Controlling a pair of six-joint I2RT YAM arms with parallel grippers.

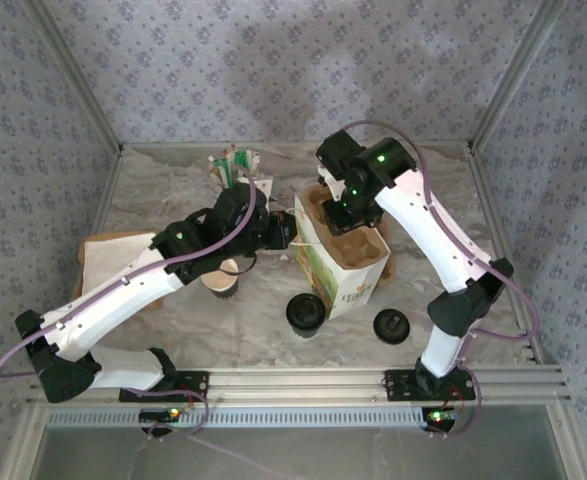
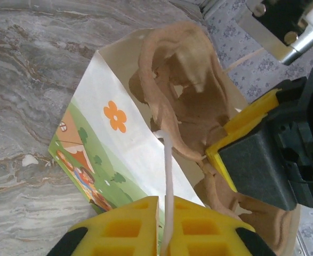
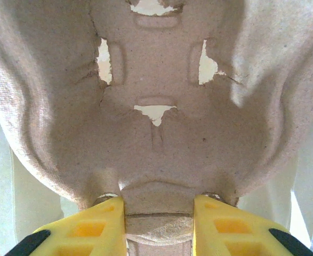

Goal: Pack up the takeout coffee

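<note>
Takeout coffee (image 1: 306, 312): small dark cup with the black lid on, upright on the desk (image 1: 173, 190). It stands outside the white bag (image 1: 358, 285), just in front of the bag's front left corner. Touching or just apart, cannot tell. Neither tool has it.

White bag stands open mid-desk. The printed side shows an orange flower and a green scene. A brown pulp cup tray (image 1: 358, 243) sits in the bag mouth, with its top above the rim.

Left tool (image 1: 291, 232) is at the bag's left top edge. In the left wrist view its yellow fingers (image 2: 129, 226) are almost together, pinching a thin white strip of the bag. Rim or handle, cannot tell which.

Right tool (image 1: 345, 213) reaches over the bag from the back right. In the right wrist view its fingers (image 3: 92, 226) are part open and clamped on the tray's middle bridge, between its cup wells. The pulp bridge fills the gap between them.

Other items:
- Open cup (image 1: 220, 282) with no lid and a cream inside, left of the bag and partly under the left arm.
- Round black lid (image 1: 392, 326) on the desk, right of the coffee and apart from it. Whether anything sits under it, cannot tell.
- Flat brown cardboard piece (image 1: 103, 255) at the desk's left side.
- Small stand of green and white sticks (image 1: 235, 165) at the back, too small to tell more.
</note>
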